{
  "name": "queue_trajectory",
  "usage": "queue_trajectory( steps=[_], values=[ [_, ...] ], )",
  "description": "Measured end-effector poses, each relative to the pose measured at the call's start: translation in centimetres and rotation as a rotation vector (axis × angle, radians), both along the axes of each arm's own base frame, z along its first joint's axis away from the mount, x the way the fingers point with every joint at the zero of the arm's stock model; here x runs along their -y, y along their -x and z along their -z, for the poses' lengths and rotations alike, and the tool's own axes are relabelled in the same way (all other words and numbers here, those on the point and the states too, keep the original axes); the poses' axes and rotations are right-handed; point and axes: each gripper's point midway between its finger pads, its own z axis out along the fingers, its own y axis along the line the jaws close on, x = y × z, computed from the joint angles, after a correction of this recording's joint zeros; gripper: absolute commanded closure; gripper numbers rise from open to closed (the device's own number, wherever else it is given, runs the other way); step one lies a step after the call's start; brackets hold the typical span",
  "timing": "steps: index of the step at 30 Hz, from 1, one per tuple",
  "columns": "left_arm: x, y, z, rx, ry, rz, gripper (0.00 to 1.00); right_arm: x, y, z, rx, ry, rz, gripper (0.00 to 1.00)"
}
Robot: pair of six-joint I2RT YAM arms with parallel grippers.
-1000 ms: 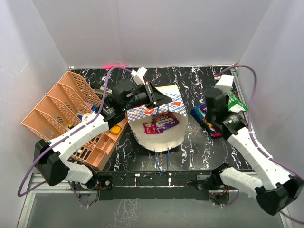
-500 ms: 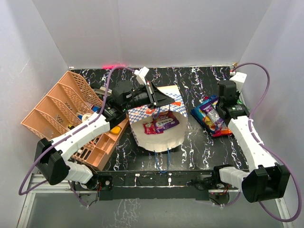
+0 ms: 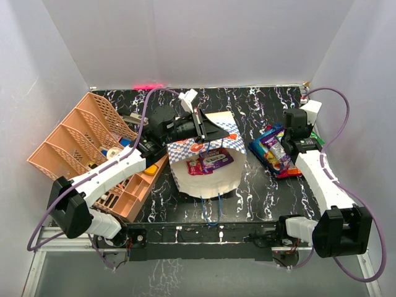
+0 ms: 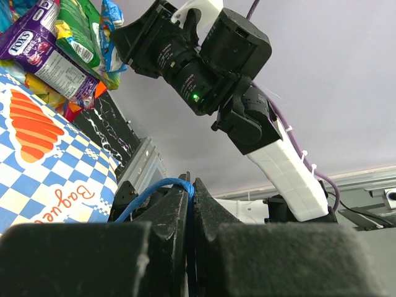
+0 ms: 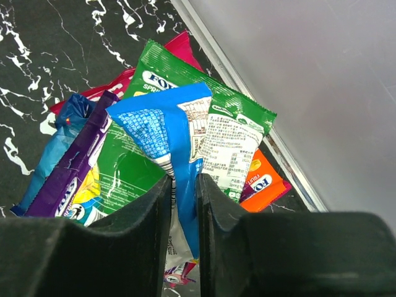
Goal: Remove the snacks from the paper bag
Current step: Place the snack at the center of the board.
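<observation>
The paper bag [image 3: 207,179] lies in the middle of the table with its mouth toward the near edge; a magenta and a purple snack [image 3: 210,162] show inside it. My left gripper [image 3: 216,130] is at the bag's far rim; in the left wrist view it [image 4: 190,185] is shut on the bag's blue cord handle [image 4: 151,190], next to the chequered band [image 4: 49,167]. My right gripper [image 3: 302,137] is at the far right; in the right wrist view it [image 5: 184,185] is shut on a blue snack [image 5: 167,127], held just above a pile of green [image 5: 133,167], purple [image 5: 74,179] and orange [image 5: 263,182] snacks.
The snack pile [image 3: 275,151] lies right of the bag, close to the right wall [image 5: 322,74]. A peach latticed basket [image 3: 80,145] with bottles and tubes fills the left side, under my left arm. One blue cord loop hangs from the bag's near rim.
My right arm came down a little at the far right and now sits over the snack pile with its packet. My left gripper stays at the bag's rim.
</observation>
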Motion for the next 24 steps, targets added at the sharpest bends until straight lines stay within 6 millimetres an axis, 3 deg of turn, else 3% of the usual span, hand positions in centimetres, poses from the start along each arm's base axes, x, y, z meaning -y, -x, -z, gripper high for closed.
queue_trajectory(
  steps=[3, 14, 19, 24],
  values=[
    [-0.1, 0.0, 0.0, -0.001, 0.000, 0.001, 1.00, 0.2, 0.0, 0.4, -0.007, 0.000, 0.005, 0.69],
    [-0.3, -0.2, -0.1, 0.003, 0.004, 0.003, 1.00, 0.1, 0.0, 0.3, -0.007, -0.015, -0.013, 0.35],
    [-0.3, -0.2, 0.0, 0.001, 0.001, 0.003, 1.00, -0.8, -0.1, -1.2, 0.024, -0.051, -0.059, 0.24],
    [-0.3, -0.2, 0.2, -0.006, -0.006, 0.002, 1.00, -3.3, -0.6, -3.0, 0.064, -0.097, -0.162, 0.13]
  ],
)
